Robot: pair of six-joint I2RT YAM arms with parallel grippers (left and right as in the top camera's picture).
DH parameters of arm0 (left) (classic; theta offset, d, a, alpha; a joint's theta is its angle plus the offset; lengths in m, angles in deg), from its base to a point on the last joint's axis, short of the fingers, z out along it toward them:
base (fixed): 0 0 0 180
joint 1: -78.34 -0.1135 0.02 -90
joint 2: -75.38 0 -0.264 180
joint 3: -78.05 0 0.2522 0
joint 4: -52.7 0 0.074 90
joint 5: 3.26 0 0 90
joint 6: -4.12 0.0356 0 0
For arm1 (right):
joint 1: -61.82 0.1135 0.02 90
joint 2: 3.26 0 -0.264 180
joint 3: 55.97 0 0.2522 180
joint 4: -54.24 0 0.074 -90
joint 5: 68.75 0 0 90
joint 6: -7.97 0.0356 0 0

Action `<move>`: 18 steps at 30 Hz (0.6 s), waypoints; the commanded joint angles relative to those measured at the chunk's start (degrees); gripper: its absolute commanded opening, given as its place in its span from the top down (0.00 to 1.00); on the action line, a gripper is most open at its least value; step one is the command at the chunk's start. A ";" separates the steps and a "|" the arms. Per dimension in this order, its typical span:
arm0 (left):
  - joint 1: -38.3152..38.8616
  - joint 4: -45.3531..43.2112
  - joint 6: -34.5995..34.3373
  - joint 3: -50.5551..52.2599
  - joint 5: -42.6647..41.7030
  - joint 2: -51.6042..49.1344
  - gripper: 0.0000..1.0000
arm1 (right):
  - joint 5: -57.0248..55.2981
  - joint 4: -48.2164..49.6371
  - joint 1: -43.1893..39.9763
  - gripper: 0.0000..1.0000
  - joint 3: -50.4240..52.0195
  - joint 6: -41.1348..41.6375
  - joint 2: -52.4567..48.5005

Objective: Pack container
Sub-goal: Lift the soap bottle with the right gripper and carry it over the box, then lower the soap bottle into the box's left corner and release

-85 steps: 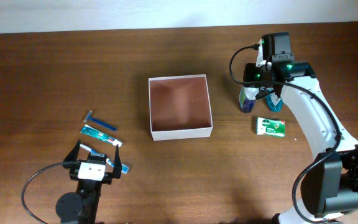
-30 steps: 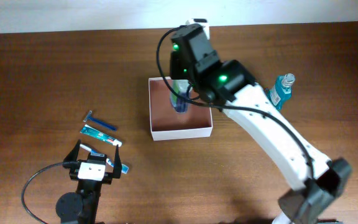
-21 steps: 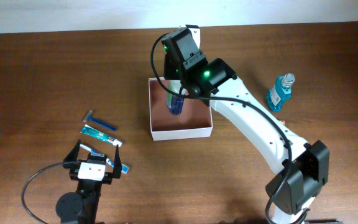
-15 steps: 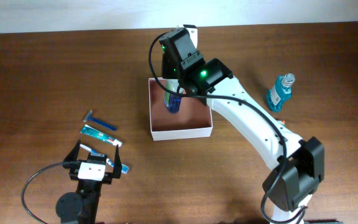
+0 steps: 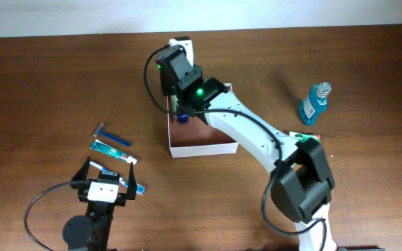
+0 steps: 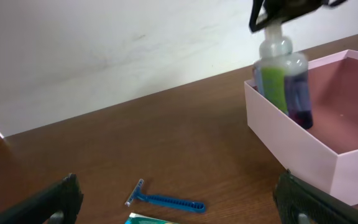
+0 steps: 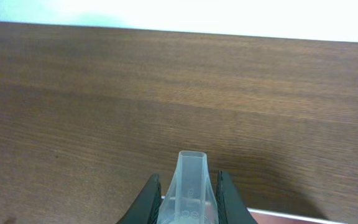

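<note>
The container (image 5: 204, 148) is a square white box with a pinkish-brown inside, at the table's middle. My right gripper (image 5: 181, 106) is shut on a clear bottle (image 5: 183, 116) with purple liquid and a green label. It holds the bottle tilted at the container's far-left corner, just inside the left wall. The left wrist view shows the bottle (image 6: 284, 81) and the container's wall (image 6: 291, 146). In the right wrist view the fingers (image 7: 146, 200) clamp the bottle's translucent cap (image 7: 191, 183). My left gripper (image 5: 109, 187) is open and empty near the front-left edge.
A blue razor (image 5: 112, 136) and a toothpaste tube (image 5: 113, 151) lie left of the container; the razor (image 6: 163, 200) also shows in the left wrist view. A blue mouthwash bottle (image 5: 315, 103) stands at the right. A green box (image 5: 301, 134) is mostly hidden by the right arm.
My right arm carried the bottle from the right side of the table over the container and on to its far-left corner. The left arm has not moved.
</note>
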 commanded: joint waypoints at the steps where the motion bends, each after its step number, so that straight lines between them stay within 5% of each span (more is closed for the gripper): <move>1: -0.37 -0.04 -0.96 0.31 0.20 -0.09 0.01 | -1.99 1.99 0.09 0.96 -1.90 -0.85 -0.63; 11: -0.37 -0.04 -0.96 0.31 0.20 -0.09 0.01 | -1.99 3.80 0.07 0.96 -1.81 -0.85 -1.81; 18: -0.37 -0.04 -0.96 0.31 0.22 -0.09 0.01 | -1.95 2.80 0.09 0.87 -1.81 -0.85 -1.84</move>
